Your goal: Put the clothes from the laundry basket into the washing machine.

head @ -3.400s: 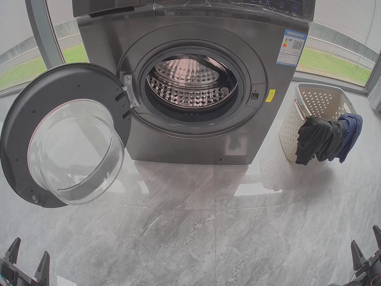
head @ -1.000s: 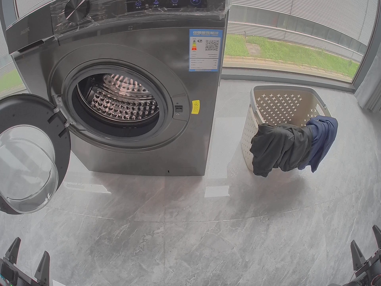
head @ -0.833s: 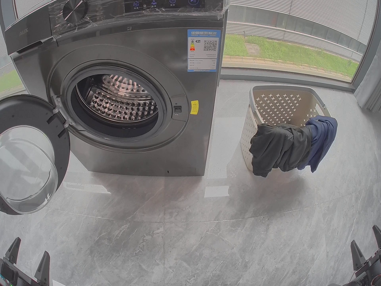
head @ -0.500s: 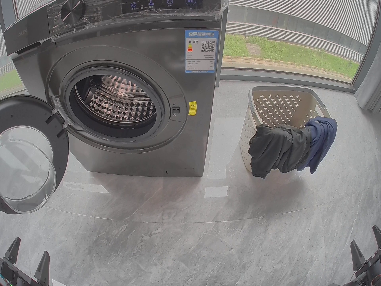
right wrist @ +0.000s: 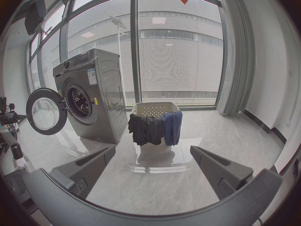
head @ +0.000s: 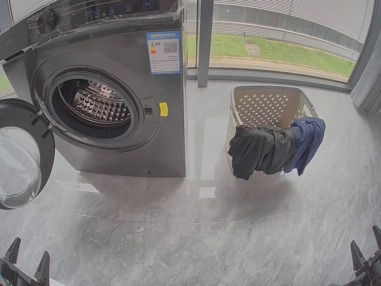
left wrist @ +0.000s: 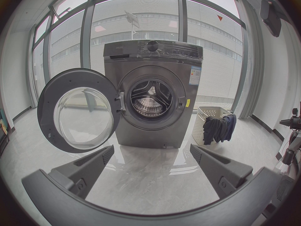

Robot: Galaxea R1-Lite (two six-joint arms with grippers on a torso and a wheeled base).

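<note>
washing machine door (head: 22, 155) cut off at the left edge, laundry basket (head: 266, 108) front rim and floor hidden behind dark cloth (head: 260, 149) and blue cloth (head: 307, 140)

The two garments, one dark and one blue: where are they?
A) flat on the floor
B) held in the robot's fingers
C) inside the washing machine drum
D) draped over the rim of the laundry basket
D: the dark garment and the blue garment hang over the near rim of the laundry basket, beside the washing machine.
</note>
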